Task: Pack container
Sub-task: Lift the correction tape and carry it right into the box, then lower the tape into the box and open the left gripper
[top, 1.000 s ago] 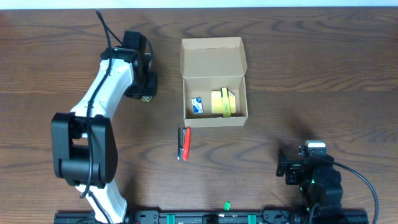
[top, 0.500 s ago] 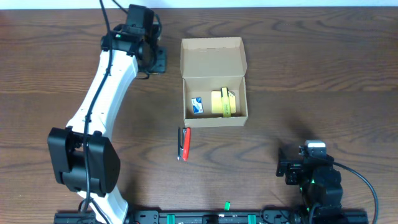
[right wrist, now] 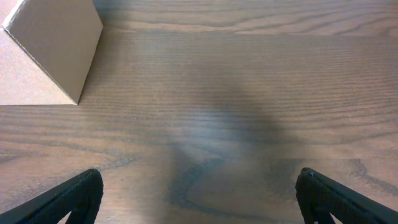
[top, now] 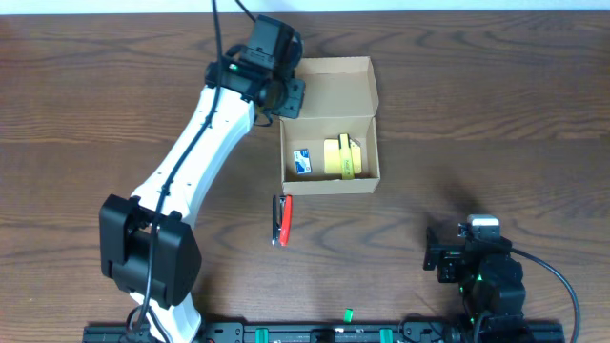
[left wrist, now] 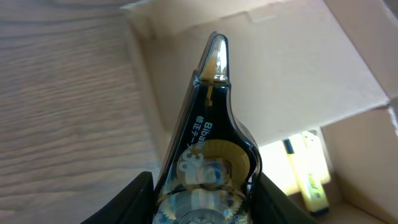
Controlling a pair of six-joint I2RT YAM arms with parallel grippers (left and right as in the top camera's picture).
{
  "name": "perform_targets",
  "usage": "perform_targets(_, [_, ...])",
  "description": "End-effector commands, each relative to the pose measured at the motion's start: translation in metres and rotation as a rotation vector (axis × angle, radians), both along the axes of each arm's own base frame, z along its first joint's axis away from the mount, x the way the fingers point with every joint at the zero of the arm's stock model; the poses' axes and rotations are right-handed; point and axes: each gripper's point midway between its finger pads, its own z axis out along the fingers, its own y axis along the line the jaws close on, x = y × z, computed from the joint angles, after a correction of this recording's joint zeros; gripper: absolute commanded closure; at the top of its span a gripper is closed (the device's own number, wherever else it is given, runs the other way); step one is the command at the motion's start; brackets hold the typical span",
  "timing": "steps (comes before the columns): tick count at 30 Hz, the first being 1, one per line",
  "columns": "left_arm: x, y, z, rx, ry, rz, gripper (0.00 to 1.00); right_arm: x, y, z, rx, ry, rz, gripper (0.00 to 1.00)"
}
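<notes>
Two arms at the wooden table (top: pixel 477 114). L gripper (top: pixel 283 93) hangs over the left edge of the cardboard box (top: pixel 334 90), by its open flap lid; box sits mid-table toward the far side. That gripper is clamped on a black-and-clear correction tape dispenser (left wrist: pixel 208 143), tip pointing over the lid. Inside the box: yellow item (top: pixel 341 157) w/ a small blue-white item (top: pixel 303 163) just left of it. Red-black pen-like thing (top: pixel 283 220) lies just in front of the box. R gripper (top: pixel 440 257) is near the front right, well apart from the box, spread wide, nothing btwn its fingers.

Correction tape (left wrist: pixel 208 143) in the left claw (top: pixel 284 95) sits over the container's (top: pixel 334 90) left rear.
</notes>
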Motion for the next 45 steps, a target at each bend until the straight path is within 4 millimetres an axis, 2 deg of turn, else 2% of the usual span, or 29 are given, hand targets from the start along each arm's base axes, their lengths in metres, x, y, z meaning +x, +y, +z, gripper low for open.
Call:
perform_targets(1, [-0.002, -0.016, 0.001, -0.019, 0.003, -0.024, 0.94, -0.001, -0.001, -0.005, -0.012, 0.011, 0.004, 0.01])
perform_targets(3, [-0.006, -0.022, -0.001, -0.017, 0.008, -0.039, 0.94, -0.001, -0.001, -0.005, -0.012, 0.011, 0.004, 0.01])
perform_targets(7, [-0.018, -0.033, -0.017, -0.004, 0.072, -0.055, 0.95, -0.001, -0.001, -0.005, -0.012, 0.011, 0.004, 0.01])
perform_targets(12, [-0.042, -0.034, -0.041, 0.034, 0.198, -0.048, 0.94, -0.001, -0.001, -0.005, -0.012, 0.011, 0.004, 0.01])
perform_targets(19, [-0.064, -0.03, -0.051, 0.043, 0.308, -0.025, 0.94, -0.001, -0.001, -0.005, -0.012, 0.011, 0.004, 0.01])
perform_targets(28, [-0.078, -0.04, -0.057, 0.014, 0.375, -0.035, 0.94, -0.001, -0.001, -0.005, -0.012, 0.011, 0.004, 0.01])
perform_targets(36, [-0.087, -0.05, -0.081, 0.04, 0.435, -0.061, 0.94, -0.001, -0.001, -0.005, -0.012, 0.011, 0.004, 0.01])
perform_targets(45, [-0.089, -0.048, -0.082, 0.062, 0.437, -0.066, 0.93, -0.001, -0.001, -0.005, -0.012, 0.011, 0.004, 0.01])
